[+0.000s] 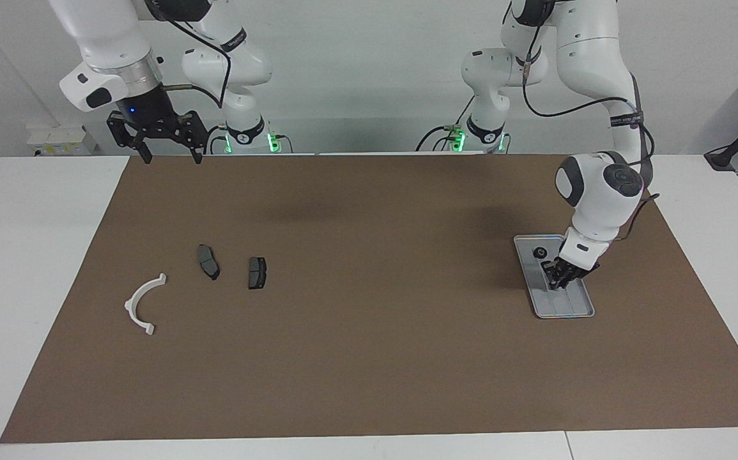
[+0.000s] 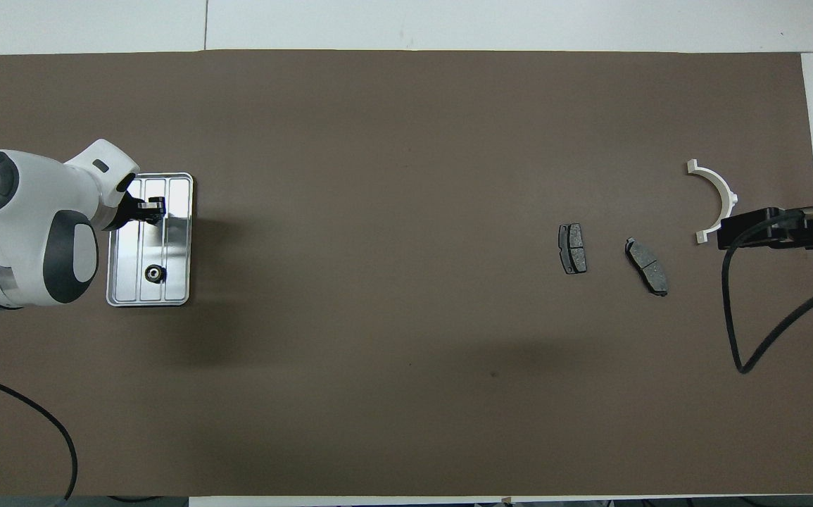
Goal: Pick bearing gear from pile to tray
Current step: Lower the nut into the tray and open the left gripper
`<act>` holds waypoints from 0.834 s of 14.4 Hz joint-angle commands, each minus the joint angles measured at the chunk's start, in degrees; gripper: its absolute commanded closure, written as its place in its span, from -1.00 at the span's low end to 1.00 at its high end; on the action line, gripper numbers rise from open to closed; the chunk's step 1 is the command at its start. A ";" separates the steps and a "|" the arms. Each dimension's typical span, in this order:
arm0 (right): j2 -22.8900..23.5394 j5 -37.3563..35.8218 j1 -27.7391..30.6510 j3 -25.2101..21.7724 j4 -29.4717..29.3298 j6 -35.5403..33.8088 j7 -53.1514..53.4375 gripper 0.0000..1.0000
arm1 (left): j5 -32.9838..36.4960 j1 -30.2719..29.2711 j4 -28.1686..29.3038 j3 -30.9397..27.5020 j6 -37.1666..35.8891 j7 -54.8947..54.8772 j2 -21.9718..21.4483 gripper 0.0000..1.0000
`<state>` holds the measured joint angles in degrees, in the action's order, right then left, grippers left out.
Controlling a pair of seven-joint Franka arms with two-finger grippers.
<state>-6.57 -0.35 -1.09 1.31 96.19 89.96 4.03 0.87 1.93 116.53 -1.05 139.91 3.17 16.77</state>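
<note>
The left gripper [image 1: 560, 279] sits low over the tray [image 1: 583, 311], and I can't make out whether there is anything between the tips. The bearing gear [image 1: 540, 252] is already in the tray, near the end closer to the robots, just past the fingertips toward the robots (so the gear's own drop is done, but I can't tell whether another is still to come). The right gripper [image 1: 165, 142] waits with fingers spread, up over the table edge by its base, well clear of the pile.

The overhead view shows the left gripper over the tray's ribs, apart from the gear; only the facing view shows how low it sits. The bracket [image 2: 717, 201] and brake pads [image 2: 573, 248] lie untouched at the right arm's end.
</note>
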 commanded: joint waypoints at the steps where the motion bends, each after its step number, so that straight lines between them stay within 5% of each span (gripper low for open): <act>1: -0.55 1.49 0.29 0.18 0.31 0.48 0.45 -1.00 | 0.01 0.70 2.47 -0.71 1.42 0.87 -1.21 1.00; 5: -0.55 1.49 0.21 0.27 0.31 0.48 0.45 -1.00 | 0.01 0.70 4.32 -0.71 2.65 0.87 -1.48 1.00; 6: -0.64 1.58 0.21 0.27 0.31 0.40 0.45 -1.00 | 0.10 0.44 4.23 -0.71 2.57 0.52 -1.57 0.84; 7: -0.55 1.58 0.21 0.27 0.31 0.22 0.45 -1.00 | 0.01 0.35 3.97 -0.71 2.39 0.34 -1.48 -0.62; 8: -0.55 1.49 0.21 0.27 0.31 0.31 0.45 -1.00 | 0.01 0.18 3.36 -0.71 1.43 0.26 -1.57 -1.00; 12: -0.64 1.58 0.21 0.27 0.31 0.31 0.45 -1.00 | 0.01 -2.36 -5.76 -0.71 -14.62 -3.51 -5.87 -1.00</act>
<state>-6.60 -0.35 -1.15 1.32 96.19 89.96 4.03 0.87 1.35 115.38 -1.76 134.37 2.40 14.48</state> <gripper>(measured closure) 0.000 0.256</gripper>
